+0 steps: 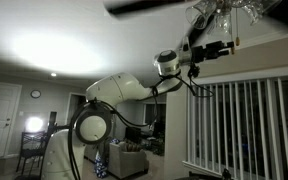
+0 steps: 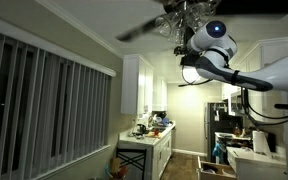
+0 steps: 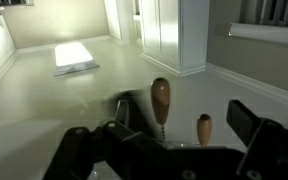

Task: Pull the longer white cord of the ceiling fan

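Longer white cord [image 3: 160, 100] shows in my wrist view as a smooth tan knob on a very thin thread. It stands between the spread fingers of my gripper [image 3: 184, 120], which is open and holds nothing. Just right of it is a second tan knob [image 3: 204, 128], and in both exterior views the ceiling fan [image 1: 149, 6] [image 2: 179, 20] spreads dark blades and glass shades close above.
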